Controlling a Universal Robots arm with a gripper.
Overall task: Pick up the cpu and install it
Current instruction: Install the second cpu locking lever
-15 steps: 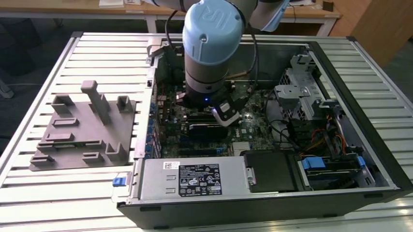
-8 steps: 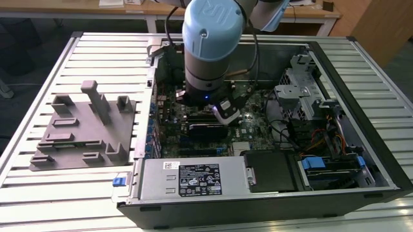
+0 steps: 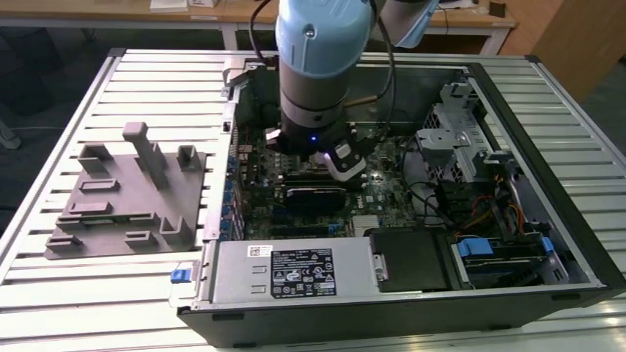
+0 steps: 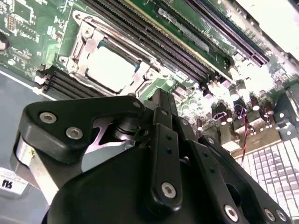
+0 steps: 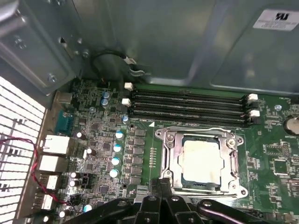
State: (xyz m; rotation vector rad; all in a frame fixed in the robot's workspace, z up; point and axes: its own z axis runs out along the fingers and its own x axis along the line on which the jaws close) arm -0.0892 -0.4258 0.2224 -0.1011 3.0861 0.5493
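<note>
One cpu, seated flat in the socket frame on the motherboard; also visible in the second wrist view. Square, so no long axis; its edges run parallel to the frame and to the memory slots. Top is pale silver, plain, with a thin darker rim showing at the edges. Frame is closed around it on all four sides.

Exterior view, left to right: one grey plastic tray with upright posts on the slatted table, then one open computer case with the arm reaching down inside over the board, then the drive cage and cables at the exterior view's right.

Four memory slots counted in the first wrist view, all bare, lying just beside the socket.

Gripper sits just above the socket edge, near the cpu but not gripping it. Fingers look pressed together with nothing between them.
</note>
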